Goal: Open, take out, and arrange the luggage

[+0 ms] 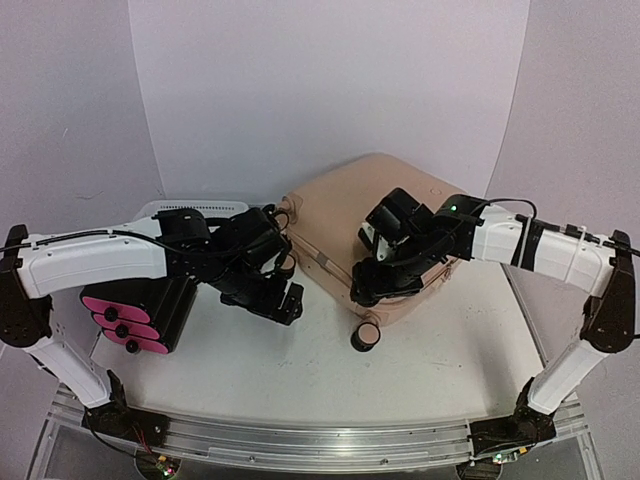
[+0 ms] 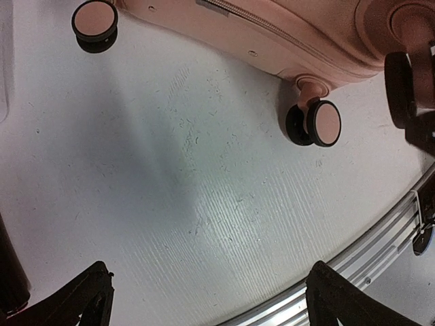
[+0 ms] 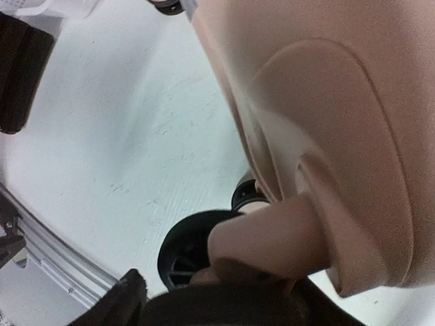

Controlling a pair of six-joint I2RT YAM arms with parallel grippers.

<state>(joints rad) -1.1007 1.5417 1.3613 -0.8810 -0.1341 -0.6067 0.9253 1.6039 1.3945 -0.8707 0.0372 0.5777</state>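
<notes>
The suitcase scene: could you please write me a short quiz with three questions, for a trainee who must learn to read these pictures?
1. True or false: the suitcase lies open.
2. The left gripper is: A. open above the table; B. shut on the suitcase; C. out of sight.
3. Fill in: the black box beside the left arm shows ___ pink drawer fronts.
Key: 1 false; 2 A; 3 three.
</notes>
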